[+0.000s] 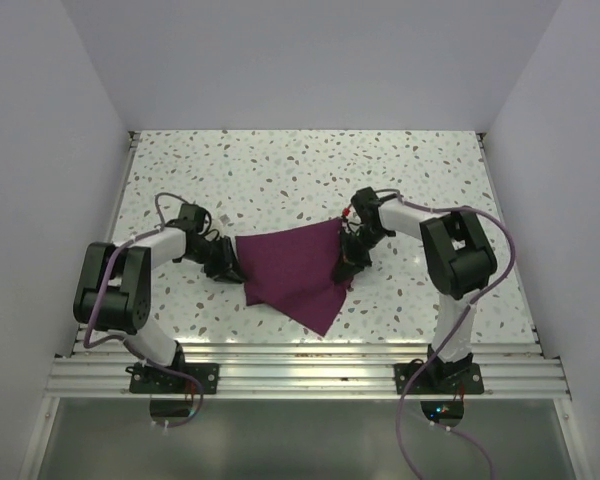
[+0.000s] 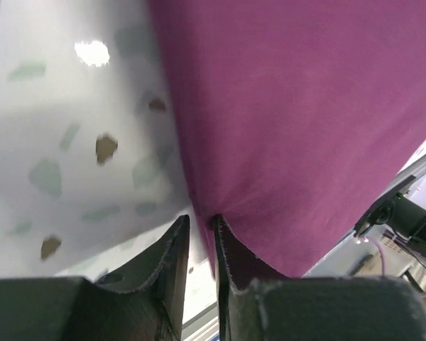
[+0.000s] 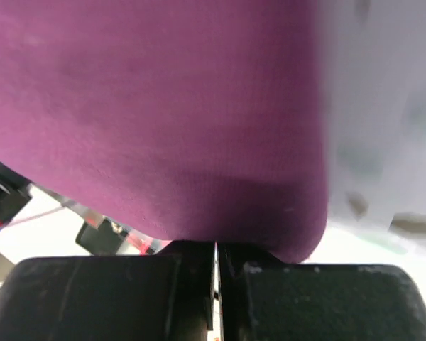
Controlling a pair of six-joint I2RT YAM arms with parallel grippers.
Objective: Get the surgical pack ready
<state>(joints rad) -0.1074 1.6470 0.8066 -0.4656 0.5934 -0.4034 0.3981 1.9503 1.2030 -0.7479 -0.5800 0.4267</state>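
The maroon-purple cloth lies folded in the middle of the speckled table, one corner pointing toward the near edge. My left gripper is at the cloth's left edge. Its jaws stand a narrow gap apart, and the cloth edge reaches just between the fingertips. My right gripper is at the cloth's right edge, shut on a fold of the cloth that bulges over its tips. The metal tray, scissors and gauze are out of view.
White walls enclose the table on the left, back and right. A metal rail with both arm bases runs along the near edge. The cloth's near corner lies close to that rail.
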